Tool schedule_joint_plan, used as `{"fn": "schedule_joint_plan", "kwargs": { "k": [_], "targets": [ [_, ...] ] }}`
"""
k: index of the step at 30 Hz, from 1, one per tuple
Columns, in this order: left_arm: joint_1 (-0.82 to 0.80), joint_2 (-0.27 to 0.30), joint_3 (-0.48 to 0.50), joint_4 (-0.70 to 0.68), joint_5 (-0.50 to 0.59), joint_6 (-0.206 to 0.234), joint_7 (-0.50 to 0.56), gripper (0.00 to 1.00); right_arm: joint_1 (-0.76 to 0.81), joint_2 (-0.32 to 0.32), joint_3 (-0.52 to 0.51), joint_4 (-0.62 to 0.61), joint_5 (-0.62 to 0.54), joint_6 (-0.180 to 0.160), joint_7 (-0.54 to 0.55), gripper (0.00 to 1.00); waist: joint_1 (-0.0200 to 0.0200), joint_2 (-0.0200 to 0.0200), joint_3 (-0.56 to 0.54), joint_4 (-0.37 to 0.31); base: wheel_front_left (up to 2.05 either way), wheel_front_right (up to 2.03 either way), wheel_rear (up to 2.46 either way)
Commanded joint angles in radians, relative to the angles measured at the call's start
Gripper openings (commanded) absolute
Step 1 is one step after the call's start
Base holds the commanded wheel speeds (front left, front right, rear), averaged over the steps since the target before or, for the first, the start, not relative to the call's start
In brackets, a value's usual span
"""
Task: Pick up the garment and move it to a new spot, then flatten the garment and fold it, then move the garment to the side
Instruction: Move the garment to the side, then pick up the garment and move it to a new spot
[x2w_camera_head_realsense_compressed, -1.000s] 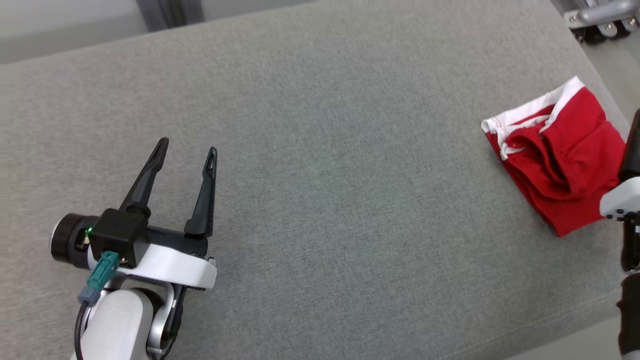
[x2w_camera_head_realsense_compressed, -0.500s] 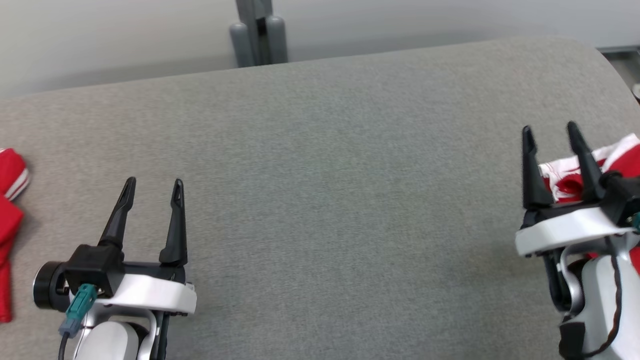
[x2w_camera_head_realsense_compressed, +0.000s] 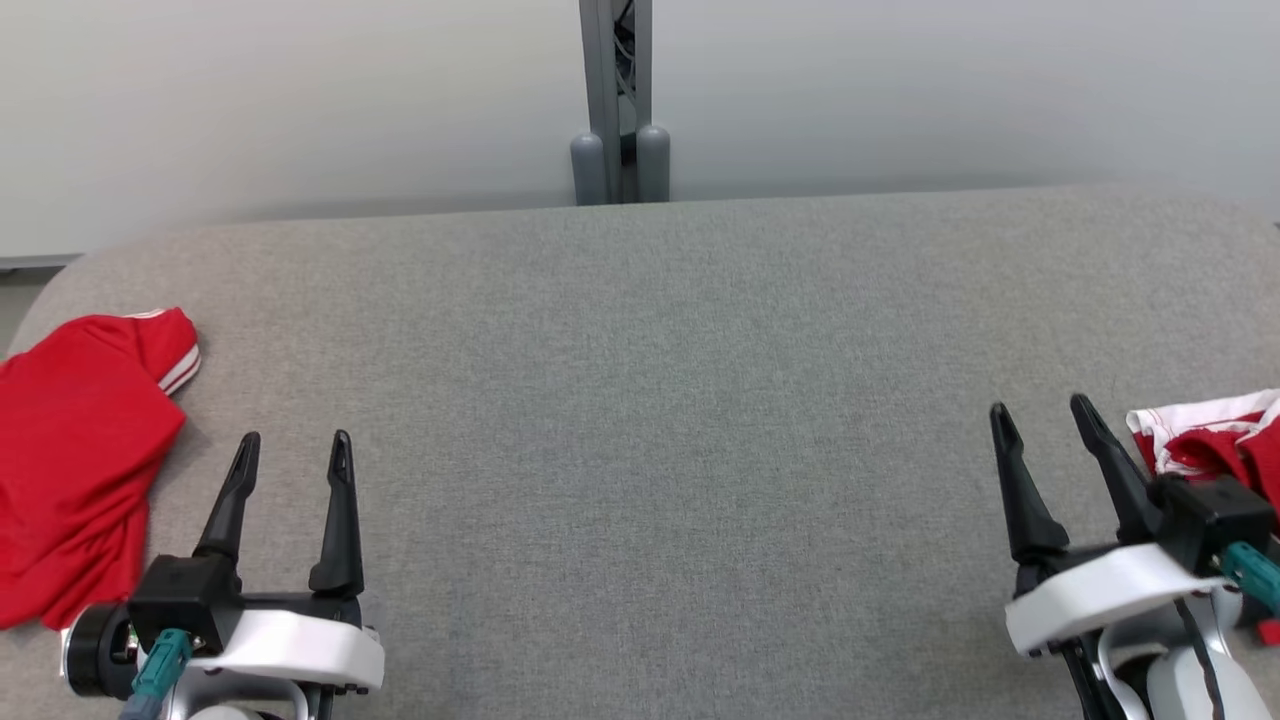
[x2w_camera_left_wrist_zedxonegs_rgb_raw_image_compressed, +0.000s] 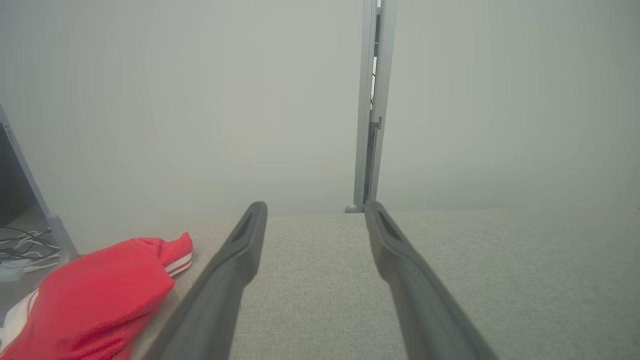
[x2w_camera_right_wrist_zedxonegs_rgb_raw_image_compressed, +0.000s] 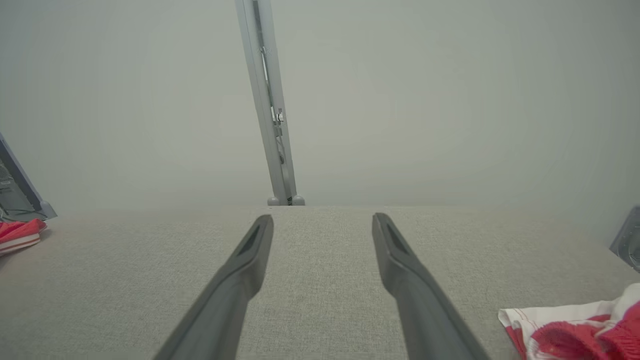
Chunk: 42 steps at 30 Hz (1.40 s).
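Observation:
A red garment with white-striped sleeve trim (x2w_camera_head_realsense_compressed: 80, 450) lies loosely spread at the left end of the grey padded table (x2w_camera_head_realsense_compressed: 650, 400); it also shows in the left wrist view (x2w_camera_left_wrist_zedxonegs_rgb_raw_image_compressed: 100, 290) and, small, in the right wrist view (x2w_camera_right_wrist_zedxonegs_rgb_raw_image_compressed: 17, 232). A second red and white garment (x2w_camera_head_realsense_compressed: 1205, 440), bunched, lies at the right edge, partly behind my right wrist, and shows in the right wrist view (x2w_camera_right_wrist_zedxonegs_rgb_raw_image_compressed: 575, 330). My left gripper (x2w_camera_head_realsense_compressed: 296, 440) hovers open just right of the left garment. My right gripper (x2w_camera_head_realsense_compressed: 1040, 407) is open just left of the right one. Both hold nothing (x2w_camera_left_wrist_zedxonegs_rgb_raw_image_compressed: 315, 206) (x2w_camera_right_wrist_zedxonegs_rgb_raw_image_compressed: 322, 216).
A grey metal post (x2w_camera_head_realsense_compressed: 615, 100) stands behind the table's far edge against a pale wall. Cables and a dark frame (x2w_camera_left_wrist_zedxonegs_rgb_raw_image_compressed: 20, 240) sit beyond the table's left end. The table's corners are rounded.
The head camera has swung, so the whole picture shifted: the right gripper and the left red garment came into view, and the bunched garment slid to the right edge. Both grippers stayed open.

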Motion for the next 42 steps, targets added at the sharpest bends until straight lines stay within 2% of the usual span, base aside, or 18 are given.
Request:
{"fn": "schedule_joint_plan", "kwargs": {
  "k": [1, 15, 32, 37, 42],
  "targets": [
    [0.012, 0.001, 0.001, 0.004, -0.006, 0.002, -0.006, 1.0, 0.021, -0.007, -0.011, -0.007, -0.003, -0.001, 0.006, 1.0, 0.0, 0.0, -0.019, 0.009, 0.0, 0.0, 0.0],
    [0.051, 0.011, -0.012, 0.034, -0.03, -0.011, 0.004, 1.0, 0.152, -0.006, -0.051, -0.064, -0.014, -0.001, 0.051, 1.0, 0.0, 0.0, -0.083, -0.002, 0.0, 0.0, 0.0],
    [0.04, 0.023, -0.013, 0.058, -0.039, 0.005, 0.014, 1.0, 0.176, -0.006, -0.046, -0.104, -0.001, -0.001, 0.065, 1.0, 0.0, 0.0, -0.082, -0.014, 0.0, 0.0, 0.0],
    [0.028, 0.028, -0.017, 0.063, -0.031, 0.012, 0.019, 1.0, 0.182, -0.006, -0.052, -0.107, -0.007, -0.001, 0.069, 1.0, 0.0, 0.0, -0.082, 0.004, 0.0, 0.0, 0.0],
    [0.021, 0.031, -0.017, 0.068, -0.032, 0.018, 0.023, 1.0, 0.188, -0.006, -0.05, -0.121, -0.009, -0.001, 0.074, 1.0, 0.0, 0.0, -0.083, 0.068, 0.0, 0.0, 0.0]
  ]
}}
